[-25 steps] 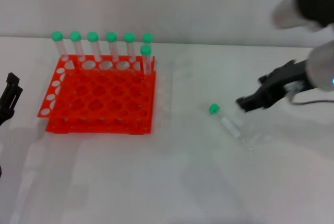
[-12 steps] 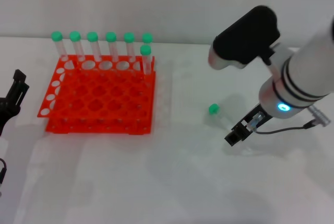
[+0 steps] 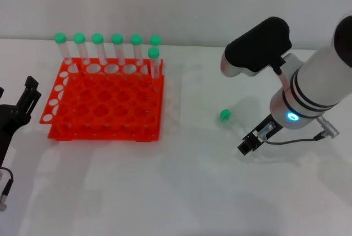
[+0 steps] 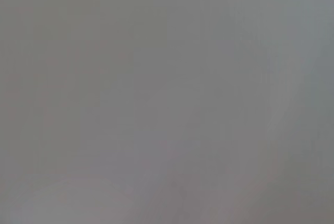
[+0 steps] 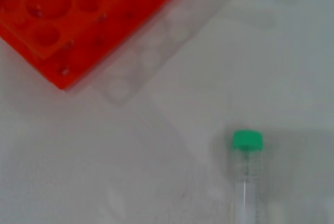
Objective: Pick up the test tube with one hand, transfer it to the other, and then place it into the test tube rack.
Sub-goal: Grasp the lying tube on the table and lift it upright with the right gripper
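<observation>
The loose test tube lies on the white table right of the rack; its green cap [image 3: 225, 115] shows, while its clear body is mostly hidden under my right arm. In the right wrist view the tube [image 5: 245, 182] lies flat close below the camera, cap toward the rack. My right gripper [image 3: 248, 143] hangs low over the table just right of the cap, above the tube's body. The orange-red test tube rack [image 3: 102, 104] stands at the left, and its corner shows in the right wrist view [image 5: 62, 31]. My left gripper [image 3: 19, 109] is at the far left, beside the rack.
Several green-capped tubes [image 3: 117, 46] stand upright in the rack's back row, one [image 3: 154, 60] a row nearer at the right corner. A grey cable [image 3: 297, 140] trails from the right wrist. The left wrist view shows only flat grey.
My right arm has swung in from the right and come down over the lying tube, covering its body. My left gripper has crept a little toward the rack. The tube has not moved.
</observation>
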`<state>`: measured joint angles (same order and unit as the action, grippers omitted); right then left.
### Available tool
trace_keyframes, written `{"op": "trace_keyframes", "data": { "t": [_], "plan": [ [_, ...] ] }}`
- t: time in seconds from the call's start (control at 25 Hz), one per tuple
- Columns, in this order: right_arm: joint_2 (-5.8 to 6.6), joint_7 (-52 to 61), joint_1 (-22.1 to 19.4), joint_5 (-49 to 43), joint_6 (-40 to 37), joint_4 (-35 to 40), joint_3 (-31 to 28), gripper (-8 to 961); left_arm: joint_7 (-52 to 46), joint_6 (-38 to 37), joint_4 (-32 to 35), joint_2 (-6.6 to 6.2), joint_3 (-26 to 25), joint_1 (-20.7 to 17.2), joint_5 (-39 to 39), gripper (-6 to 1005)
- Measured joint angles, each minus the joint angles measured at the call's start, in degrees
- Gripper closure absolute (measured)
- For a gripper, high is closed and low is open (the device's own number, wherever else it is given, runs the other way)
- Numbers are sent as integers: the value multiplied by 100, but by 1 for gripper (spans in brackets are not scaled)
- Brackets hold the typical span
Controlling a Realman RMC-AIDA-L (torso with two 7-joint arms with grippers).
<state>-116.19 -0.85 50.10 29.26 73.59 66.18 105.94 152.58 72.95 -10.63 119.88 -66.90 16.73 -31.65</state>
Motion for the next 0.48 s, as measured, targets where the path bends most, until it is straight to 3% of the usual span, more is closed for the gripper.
{"op": "trace_keyframes", "data": {
  "t": [0.48],
  "plan": [
    [0, -112, 320, 324, -376, -914, 24, 348, 0, -8, 0, 8, 11, -3, 9, 105]
  ]
}}
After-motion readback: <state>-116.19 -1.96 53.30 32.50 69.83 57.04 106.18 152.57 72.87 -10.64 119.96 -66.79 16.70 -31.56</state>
